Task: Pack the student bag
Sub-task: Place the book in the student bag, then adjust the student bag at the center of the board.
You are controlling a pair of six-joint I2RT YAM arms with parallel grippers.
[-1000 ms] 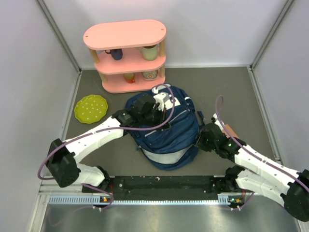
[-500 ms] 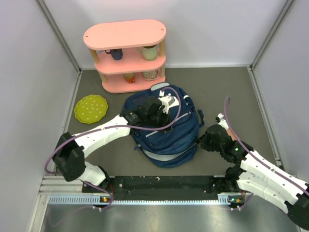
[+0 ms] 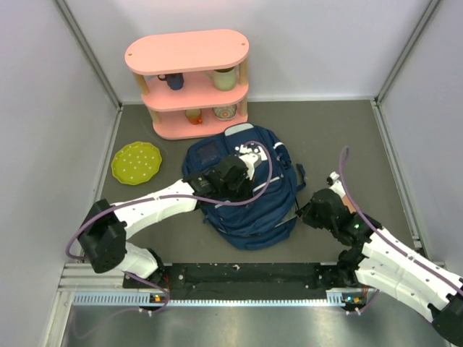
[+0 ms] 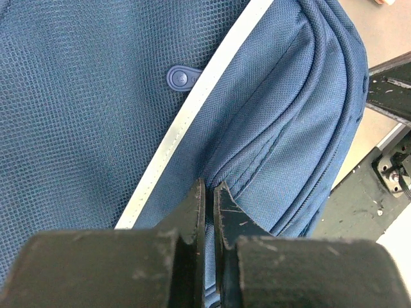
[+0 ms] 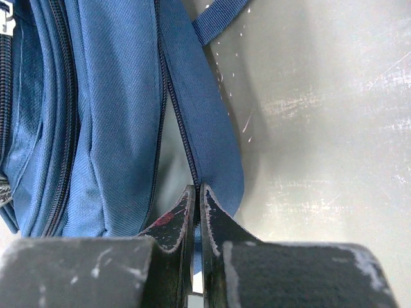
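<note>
**Student bag** (image 3: pixel 249 206): navy blue fabric backpack with a white stripe (image 4: pixel 186 122). It lies flat at the middle of the table (image 3: pixel 354 137), its top end just beside the foot of the shelf unit and its lower end toward the near edge. Mesh-textured panel beside the stripe; a small blue oval tab (image 4: pixel 182 78) sits against the stripe's edge. Dark zippers (image 5: pixel 64 96) run along its side, and a webbing strap (image 5: pixel 218 19) trails onto the table surface.

**Left gripper** (image 4: pixel 209 191): reaches over the bag from the left and rests on its upper face. The fingers are pressed almost together, pinching a fold of the bag's fabric beside the stripe.

**Right gripper** (image 5: pixel 196 191): low at the bag's right side, toward the near right part of the table. The fingers are clamped together on the bag's zippered edge strip, which runs straight in between the tips.

**Shelf unit** (image 3: pixel 187 50): pink, oval, three-tiered, at the far edge of the table, left of centre.
- Middle tier: a dark blue mug (image 3: pixel 173 81) and a pale green mug (image 3: pixel 224 78).
- Bottom tier: an orange cup (image 3: pixel 193 114) and a patterned cup (image 3: pixel 225 111).

**Plate** (image 3: pixel 137 160): yellow-green with a scalloped rim, near the left edge of the table, well apart from the bag.
</note>
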